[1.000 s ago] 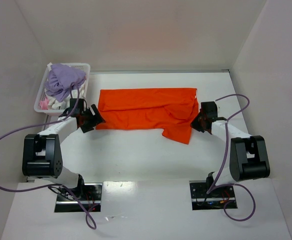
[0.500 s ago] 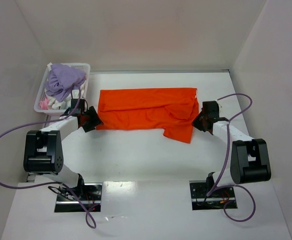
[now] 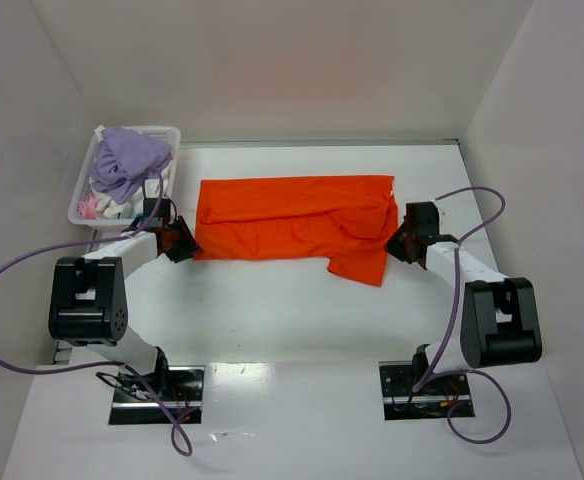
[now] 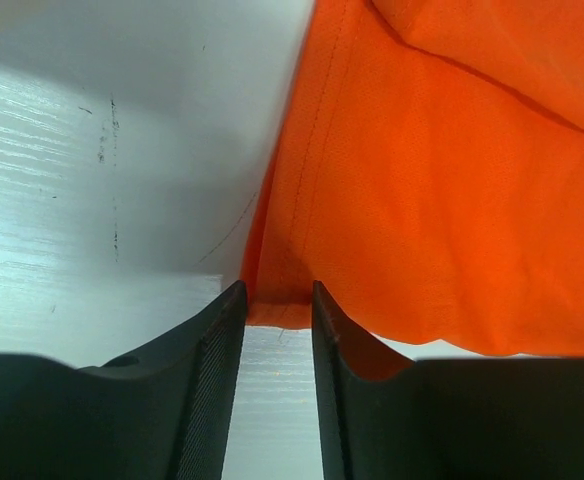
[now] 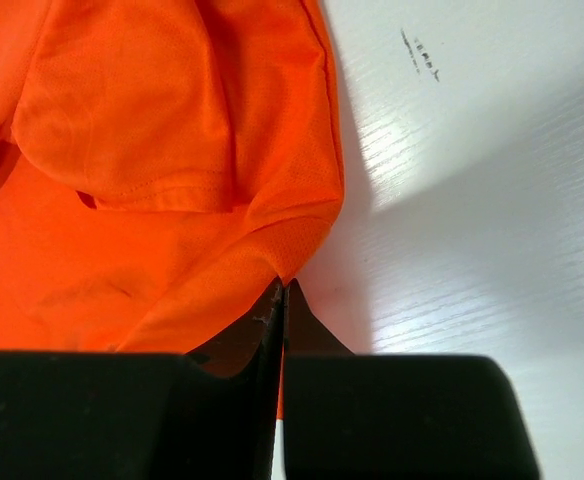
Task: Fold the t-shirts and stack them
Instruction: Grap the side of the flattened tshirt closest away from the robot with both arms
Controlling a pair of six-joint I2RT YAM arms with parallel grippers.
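The left arm (image 3: 112, 255) and right arm (image 3: 450, 262) are made white with black blocks (image 3: 89, 305) — purple cables (image 3: 469, 191) are looped behind.

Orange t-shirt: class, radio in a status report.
Left gripper open astride orange t-shirt, left corner. Right gripper shut on its right edge. White basket apart, nothing blocking.

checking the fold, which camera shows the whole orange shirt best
The top external view: the orange t-shirt shows whole, partly folded, one flap sticking out near right. The left wrist view shows only a hemmed corner, the right wrist view only a folded sleeve and edge.
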